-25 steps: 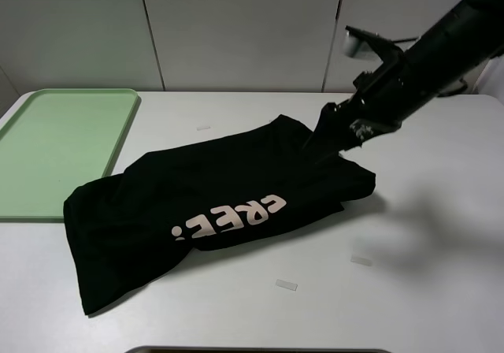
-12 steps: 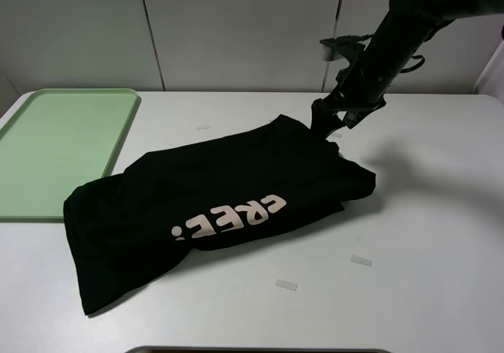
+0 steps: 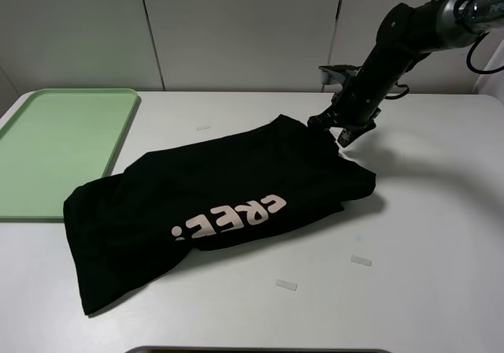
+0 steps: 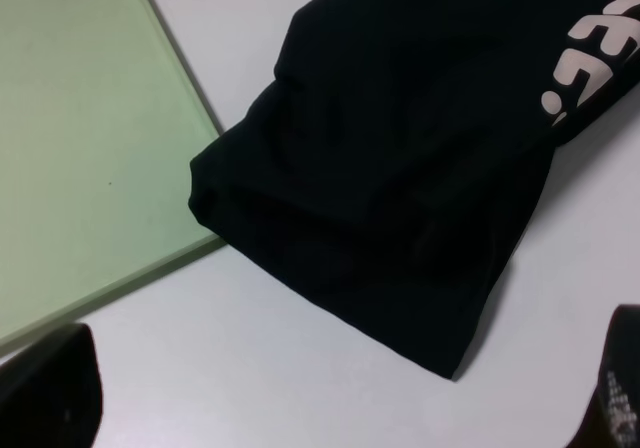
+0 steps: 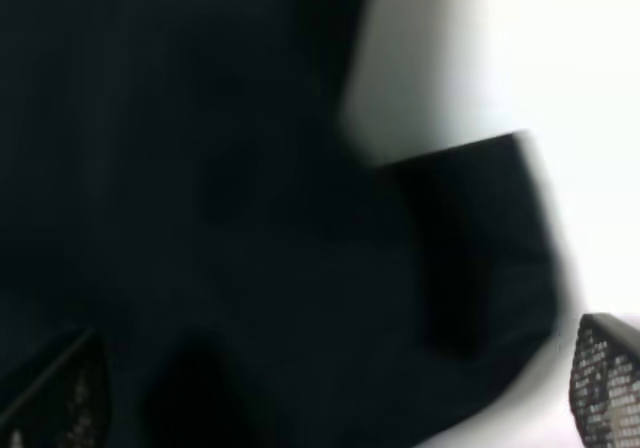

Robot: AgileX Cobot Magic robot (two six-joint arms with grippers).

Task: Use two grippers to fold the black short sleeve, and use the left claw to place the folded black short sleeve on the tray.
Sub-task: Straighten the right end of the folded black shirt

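Only the high view showed the right arm [image 3: 398, 46] slanting down to the black short sleeve [image 3: 213, 203]; wrist views showed right claw [image 5: 325, 393] and left claw [image 4: 330, 398] spread wide, empty.

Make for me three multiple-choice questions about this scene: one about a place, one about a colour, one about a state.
1. In the high view, on which side of the black short sleeve does the tray lie?
A) left
B) right
C) under all of it

2. What colour are the letters on the black short sleeve?
A) yellow
B) pinkish-white
C) blue

3. What is the state of the right gripper?
A) shut on the tray
B) shut on a sleeve
C) open

Answers:
1 A, the green tray sits at the garment's left end.
2 B, the print is pale against the black cloth.
3 C, its fingertips stand wide apart in the right wrist view.
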